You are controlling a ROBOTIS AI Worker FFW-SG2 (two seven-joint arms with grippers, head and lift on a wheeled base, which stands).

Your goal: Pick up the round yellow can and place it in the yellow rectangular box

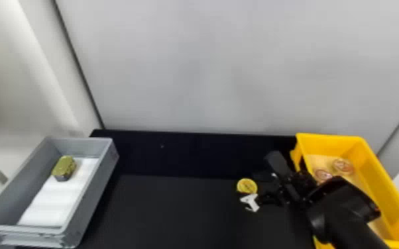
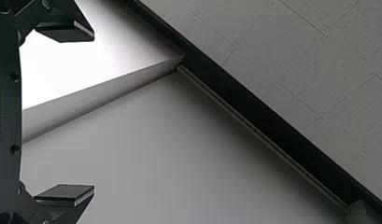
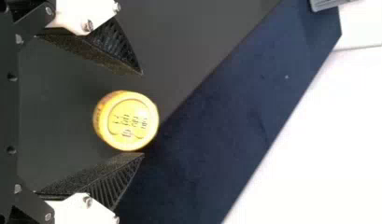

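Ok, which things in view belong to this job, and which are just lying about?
In the job:
round yellow can, framed by the black right gripper's open fingers
yellow rectangular box

Lying about:
grey plastic box
olive-green block and white sheet inside it
two round reddish items in the yellow box

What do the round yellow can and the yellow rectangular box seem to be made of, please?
The round yellow can looks like coated metal, though plastic is possible: its end has a raised rim and a soft sheen. The yellow rectangular box seems moulded plastic, smooth and slightly glossy, judging by its even colour.
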